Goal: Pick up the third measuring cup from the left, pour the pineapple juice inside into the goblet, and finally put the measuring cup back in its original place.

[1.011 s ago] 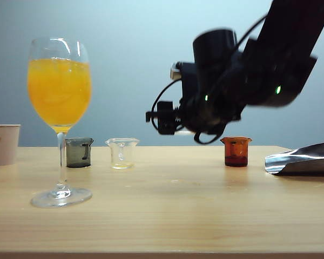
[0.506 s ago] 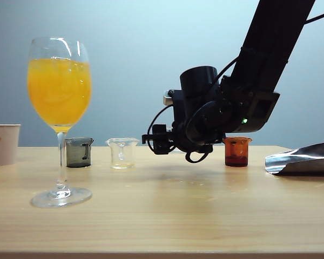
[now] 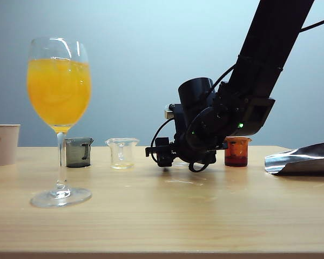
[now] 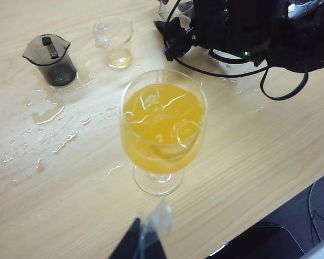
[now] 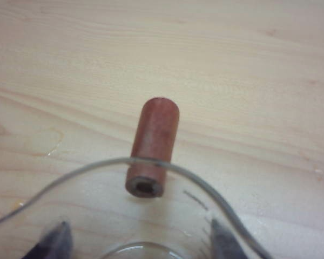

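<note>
Right gripper [image 5: 137,240] jaws clasp third measuring cup [image 5: 151,156]; left gripper [image 4: 143,243] blurred

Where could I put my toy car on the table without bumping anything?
The front strip of the table, right of the goblet, is bare. The back row is crowded: paper cup, grey cup, clear cup, right gripper, amber cup, foil bag. Left gripper waits near the goblet.
</note>
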Controlling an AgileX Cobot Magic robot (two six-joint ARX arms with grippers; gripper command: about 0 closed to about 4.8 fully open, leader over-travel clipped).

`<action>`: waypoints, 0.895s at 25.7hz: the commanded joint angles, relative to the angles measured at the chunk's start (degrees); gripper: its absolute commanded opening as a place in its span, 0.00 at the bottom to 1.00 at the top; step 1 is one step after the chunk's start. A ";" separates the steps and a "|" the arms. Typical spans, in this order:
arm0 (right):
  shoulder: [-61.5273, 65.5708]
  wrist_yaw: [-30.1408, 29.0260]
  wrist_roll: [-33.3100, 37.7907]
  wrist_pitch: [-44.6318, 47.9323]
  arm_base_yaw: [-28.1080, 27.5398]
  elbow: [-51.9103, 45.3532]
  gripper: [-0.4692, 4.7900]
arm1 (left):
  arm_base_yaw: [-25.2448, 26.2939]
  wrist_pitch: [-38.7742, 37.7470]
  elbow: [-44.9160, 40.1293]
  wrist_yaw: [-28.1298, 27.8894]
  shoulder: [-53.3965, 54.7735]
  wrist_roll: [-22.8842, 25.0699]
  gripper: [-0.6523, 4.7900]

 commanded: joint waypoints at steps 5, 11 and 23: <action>-0.20 0.02 2.36 -0.74 -0.20 0.07 0.40 | -0.02 0.44 0.28 0.04 -0.17 -0.20 0.11; -0.70 -0.98 2.40 -1.25 0.07 0.00 1.00 | -0.02 0.44 0.28 0.04 -0.17 -0.20 0.11; -3.65 -2.32 3.67 -6.32 0.24 -0.09 0.99 | -0.02 0.44 0.28 0.04 -0.15 -0.20 0.11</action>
